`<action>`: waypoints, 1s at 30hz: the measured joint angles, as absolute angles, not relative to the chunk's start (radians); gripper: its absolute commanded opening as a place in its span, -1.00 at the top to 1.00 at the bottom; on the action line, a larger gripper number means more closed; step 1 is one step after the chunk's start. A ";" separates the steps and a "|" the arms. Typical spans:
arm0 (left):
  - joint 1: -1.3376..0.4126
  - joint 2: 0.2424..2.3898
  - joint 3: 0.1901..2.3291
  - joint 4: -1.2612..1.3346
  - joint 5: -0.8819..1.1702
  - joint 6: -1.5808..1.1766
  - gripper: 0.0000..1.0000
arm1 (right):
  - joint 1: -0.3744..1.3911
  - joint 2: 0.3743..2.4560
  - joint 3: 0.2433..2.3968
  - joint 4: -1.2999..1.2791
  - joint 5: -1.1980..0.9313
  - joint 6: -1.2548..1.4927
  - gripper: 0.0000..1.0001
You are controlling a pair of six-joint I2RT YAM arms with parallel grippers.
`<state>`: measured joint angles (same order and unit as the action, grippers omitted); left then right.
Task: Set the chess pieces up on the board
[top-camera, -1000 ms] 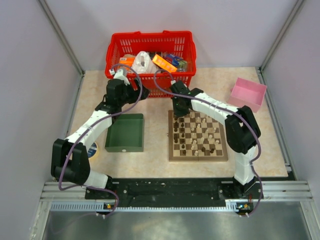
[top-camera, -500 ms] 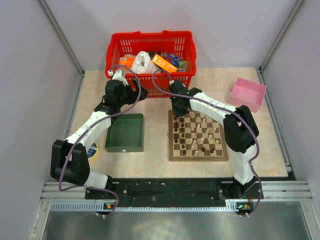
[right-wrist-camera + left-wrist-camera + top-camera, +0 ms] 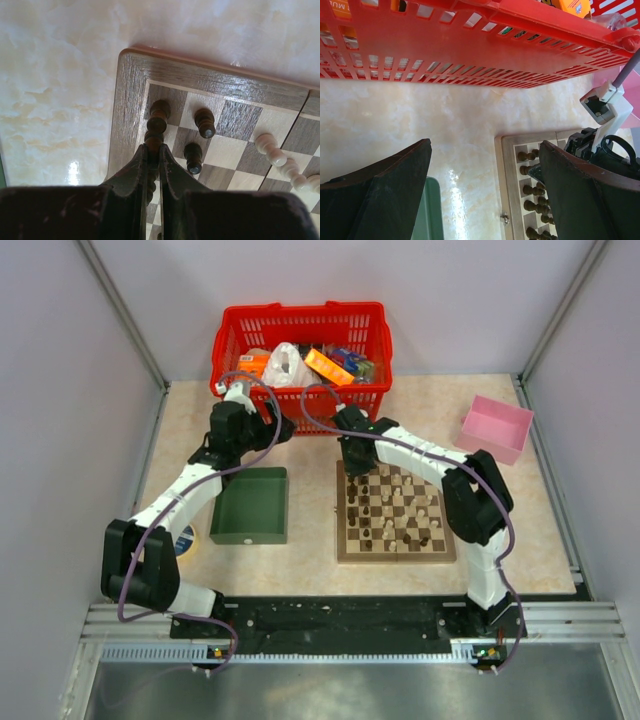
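The board (image 3: pixel 395 557) lies right of centre, with dark and pale chess pieces (image 3: pixel 392 508) spread over it. My right gripper (image 3: pixel 351 466) is at the board's far-left corner. In the right wrist view it (image 3: pixel 153 146) is shut on a dark chess piece (image 3: pixel 153 139), just in front of the dark piece on the corner square (image 3: pixel 158 114). Two more dark pieces (image 3: pixel 204 123) stand beside it, and pale ones (image 3: pixel 272 150) to the right. My left gripper (image 3: pixel 485 146) hangs open and empty over bare table, with the board's rim (image 3: pixel 507 175) to its right.
A red basket (image 3: pixel 300 335) full of packets stands at the back, close to both wrists. A green tray (image 3: pixel 250 506) sits left of the board, and a pink box (image 3: pixel 496 427) lies at the far right. A tape roll (image 3: pixel 187 539) lies by the left arm.
The right arm has barely moved at the board's far-left corner, still closed on the dark piece. The left arm has barely moved.
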<state>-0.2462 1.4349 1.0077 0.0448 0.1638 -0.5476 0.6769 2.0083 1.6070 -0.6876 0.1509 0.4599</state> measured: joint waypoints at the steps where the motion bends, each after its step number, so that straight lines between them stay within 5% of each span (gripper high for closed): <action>1: -0.246 1.435 1.008 0.045 0.164 -0.548 -0.87 | 0.678 2.013 1.607 -0.690 0.155 0.460 0.85; 10: -0.243 1.435 1.007 0.045 0.164 -0.548 -0.87 | 0.681 2.019 1.612 -0.688 0.171 0.460 0.76; 30: -0.242 1.435 1.005 0.051 0.167 -0.552 -0.87 | 0.683 2.019 1.612 -0.697 0.139 0.455 0.20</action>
<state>-0.2424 1.4349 1.0054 0.0513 0.1673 -0.5518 0.6830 2.0193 1.6123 -0.6968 0.1390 0.4549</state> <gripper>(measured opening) 0.935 0.339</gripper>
